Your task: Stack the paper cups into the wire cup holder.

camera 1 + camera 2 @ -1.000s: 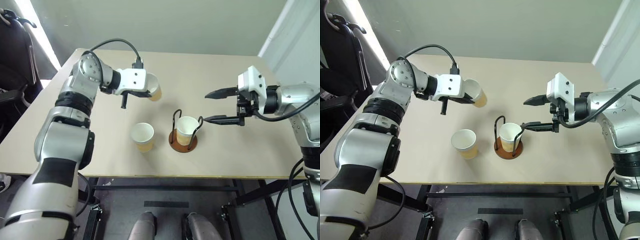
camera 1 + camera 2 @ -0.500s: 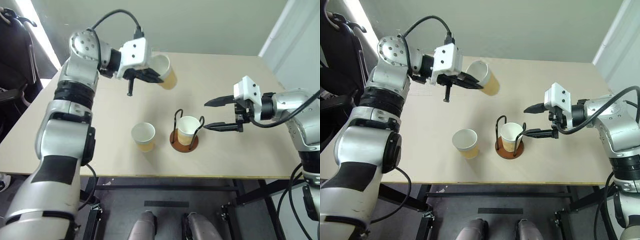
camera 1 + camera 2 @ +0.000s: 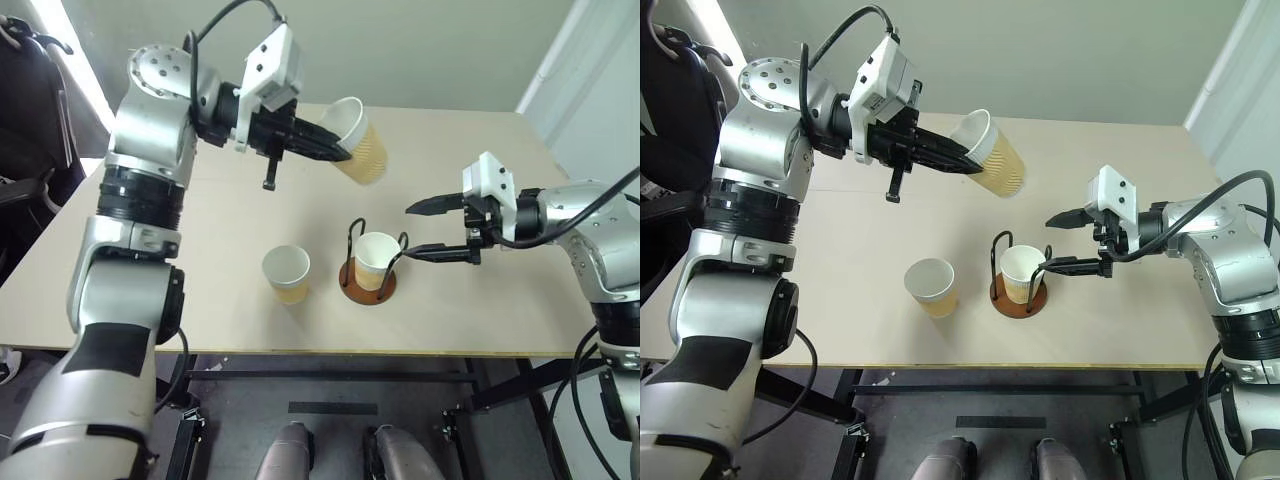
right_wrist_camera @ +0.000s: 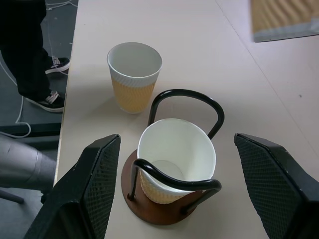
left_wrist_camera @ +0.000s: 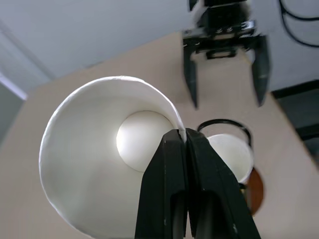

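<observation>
While one paper cup point(image 4: 175, 158) already sits upright in the wire cup holder point(image 4: 167, 209) near the front-middle of the counter point(image 3: 480, 150), step in hand looks like bringing cup no. 2 over to nest into it. Left hand point(image 3: 335, 150) is shut tight on the rim wall of the carried cup point(image 3: 362, 150) — one finger inside, one outside per the left wrist view — and holds it up in the air, tilted on its side w/ the mouth toward the hand, above and behind the holder, well apart from it. Next move, I'd judge: turn the cup base-down, line it up over the seated cup's mouth, lower it betw. the two black wire loops point(image 4: 185, 102), then let go. Main snag is the loops — a tilted cup could catch on one — and the pinch on the rim may dent the paper. Right hand point(image 3: 428, 230) hangs just beside the holder on its right w/ fingers spread wide, holding nothing; it flanks the holder in its own wrist view, so it may steady the base but could crowd the descent. Third cup point(image 3: 286, 273) stands upright on the counter just left of the holder — not touching it, still to be stacked. Off the counter's edge, a person's dark legs and shoes point(image 4: 52, 102) show on the floor.
</observation>
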You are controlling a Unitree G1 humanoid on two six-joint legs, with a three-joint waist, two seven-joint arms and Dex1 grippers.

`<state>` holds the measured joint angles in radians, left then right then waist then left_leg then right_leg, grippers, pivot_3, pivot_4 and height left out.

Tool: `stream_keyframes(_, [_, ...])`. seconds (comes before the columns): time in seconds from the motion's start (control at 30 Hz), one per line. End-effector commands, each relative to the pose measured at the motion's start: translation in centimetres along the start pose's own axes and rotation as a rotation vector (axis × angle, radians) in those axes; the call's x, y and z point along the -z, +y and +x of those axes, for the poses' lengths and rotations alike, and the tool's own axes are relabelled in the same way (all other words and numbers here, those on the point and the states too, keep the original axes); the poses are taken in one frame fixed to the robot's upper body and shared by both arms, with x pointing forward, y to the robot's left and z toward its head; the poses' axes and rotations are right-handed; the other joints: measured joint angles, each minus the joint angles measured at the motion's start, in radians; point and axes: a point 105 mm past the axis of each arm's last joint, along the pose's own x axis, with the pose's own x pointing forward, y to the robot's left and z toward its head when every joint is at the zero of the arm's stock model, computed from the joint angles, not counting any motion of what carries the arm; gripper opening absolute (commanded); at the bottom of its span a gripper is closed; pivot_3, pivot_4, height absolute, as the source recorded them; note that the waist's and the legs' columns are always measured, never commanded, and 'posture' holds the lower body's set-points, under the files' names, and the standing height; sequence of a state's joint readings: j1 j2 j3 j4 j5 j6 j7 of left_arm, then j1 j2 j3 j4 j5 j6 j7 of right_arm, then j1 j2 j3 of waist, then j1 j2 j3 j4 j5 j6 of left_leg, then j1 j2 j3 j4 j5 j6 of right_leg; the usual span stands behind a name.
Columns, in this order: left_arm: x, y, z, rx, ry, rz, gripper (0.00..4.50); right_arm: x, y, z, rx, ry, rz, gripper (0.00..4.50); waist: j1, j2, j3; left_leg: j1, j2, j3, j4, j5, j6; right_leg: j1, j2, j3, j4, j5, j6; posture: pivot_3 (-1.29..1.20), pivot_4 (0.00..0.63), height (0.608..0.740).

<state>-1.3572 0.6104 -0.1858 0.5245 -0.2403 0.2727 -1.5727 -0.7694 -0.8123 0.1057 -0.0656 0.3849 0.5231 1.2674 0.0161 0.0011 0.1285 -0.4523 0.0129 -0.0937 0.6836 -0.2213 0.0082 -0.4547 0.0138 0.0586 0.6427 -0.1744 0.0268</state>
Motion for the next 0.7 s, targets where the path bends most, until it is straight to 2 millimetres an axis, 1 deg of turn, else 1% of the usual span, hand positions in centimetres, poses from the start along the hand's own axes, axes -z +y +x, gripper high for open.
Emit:
stream_keyframes(0.03, [-1.0,-1.1,0.1,0.072,-0.019,0.008,0.05,-0.5,-0.7,-0.7,0.037,0.012,-0.066,3.70,0.001,0.000,0.000,0.000,0.000,0.000,0.000,0.000,0.000,0.000,0.000,0.000,0.000,0.000,0.000,0.00,0.150,0.740])
stream_keyframes(0.33, [-0.6,-2.5,1.0,0.144,-0.036,-0.040,0.05,-0.4,-0.1,-0.4,0.010,0.008,-0.044,3.70,0.000,0.000,0.000,0.001,0.000,0.000,0.000,0.000,0.000,0.001,0.000,0.000,0.000,0.000,0.000,0.00,0.150,0.740])
stream_keyframes(0.5, [0.4,-3.6,1.9,0.197,-0.004,-0.038,0.05,0.1,-0.1,-0.4,0.015,0.025,-0.042,3.70,0.001,0.000,0.000,0.001,0.000,0.000,0.000,0.000,0.000,0.001,0.000,0.000,0.000,0.000,0.000,0.00,0.150,0.740])
stream_keyframes(0.7, [1.2,-3.8,2.2,0.209,0.029,-0.019,0.05,1.1,0.1,-1.7,-0.015,0.101,-0.055,3.70,0.003,0.000,0.000,0.001,0.000,0.000,0.000,0.000,0.000,0.001,0.000,0.000,0.000,0.000,0.000,0.00,0.150,0.740])
